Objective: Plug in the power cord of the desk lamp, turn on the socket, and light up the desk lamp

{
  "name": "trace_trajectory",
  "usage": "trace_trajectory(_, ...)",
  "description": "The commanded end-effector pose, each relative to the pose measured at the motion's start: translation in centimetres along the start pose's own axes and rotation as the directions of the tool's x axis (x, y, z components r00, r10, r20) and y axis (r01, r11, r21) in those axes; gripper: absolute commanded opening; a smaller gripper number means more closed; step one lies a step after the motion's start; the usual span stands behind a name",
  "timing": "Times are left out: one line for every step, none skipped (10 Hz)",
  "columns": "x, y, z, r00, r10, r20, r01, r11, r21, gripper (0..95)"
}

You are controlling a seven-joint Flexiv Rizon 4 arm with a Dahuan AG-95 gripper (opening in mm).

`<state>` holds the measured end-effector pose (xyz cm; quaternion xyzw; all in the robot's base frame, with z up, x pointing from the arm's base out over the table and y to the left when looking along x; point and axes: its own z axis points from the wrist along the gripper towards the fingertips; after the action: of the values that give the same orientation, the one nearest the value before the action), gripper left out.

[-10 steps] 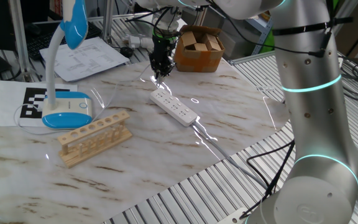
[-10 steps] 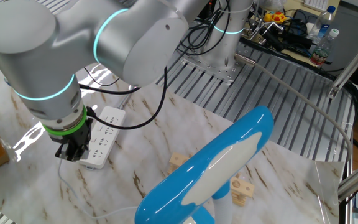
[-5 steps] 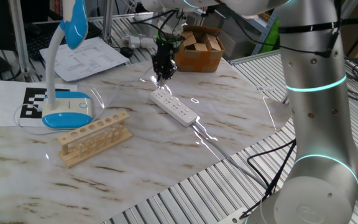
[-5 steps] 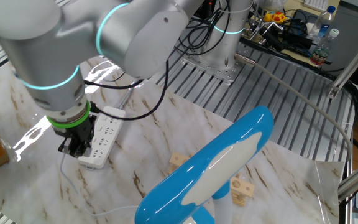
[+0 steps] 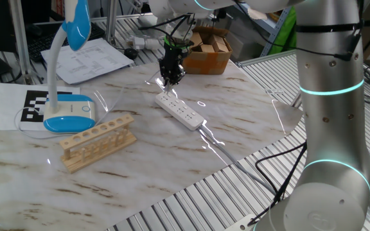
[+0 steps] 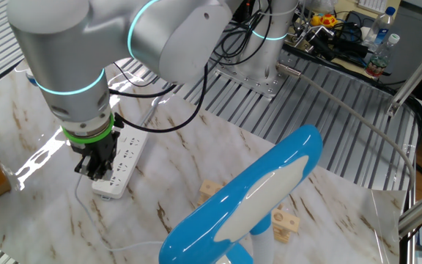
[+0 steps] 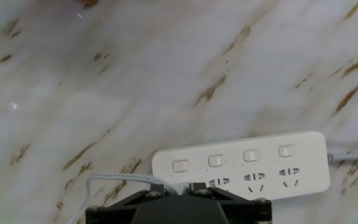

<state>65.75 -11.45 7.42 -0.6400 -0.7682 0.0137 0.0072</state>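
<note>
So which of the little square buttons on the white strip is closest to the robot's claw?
The end one, farthest from the strip's thick cable; the other three run away toward that cable.

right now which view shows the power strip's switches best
The hand view: the power strip fills the lower frame, four switch buttons in a row above its outlets. One fixed view shows it small and far; the other fixed view shows it partly behind the gripper.

We see the marble table (image 5: 172,154) from across it at a raised angle; the other fixed view looks steeply down — both share the socket (image 5: 180,111), which our hand view frames closely.
</note>
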Motion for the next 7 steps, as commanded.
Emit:
trace_trajectory(0.09, -0.21, 0.02, 1.0, 0.011, 0.008, -0.011, 1.0, -0.016, 0.0)
trace_trajectory(0.12, -0.24, 0.15, 1.0, 0.013, 0.017, -0.012, 1.0, -0.025, 0.0)
trace_trajectory(0.14, -0.22, 0.24, 1.0, 0.015, 0.019, -0.014, 0.999, -0.029, 0.0)
trace_trajectory(0.16, -0.22, 0.36, 1.0, 0.017, 0.021, -0.017, 0.999, -0.032, 0.0)
trace_trajectory(0.18, -0.25, 0.47, 1.0, 0.017, 0.025, -0.017, 0.999, -0.034, 0.0)
trace_trajectory(0.2, -0.32, 0.59, 0.999, 0.021, 0.025, -0.02, 0.999, -0.039, 0.0)
trace_trajectory(0.23, -0.37, 0.73, 0.999, 0.023, 0.027, -0.022, 0.999, -0.043, 0.0)
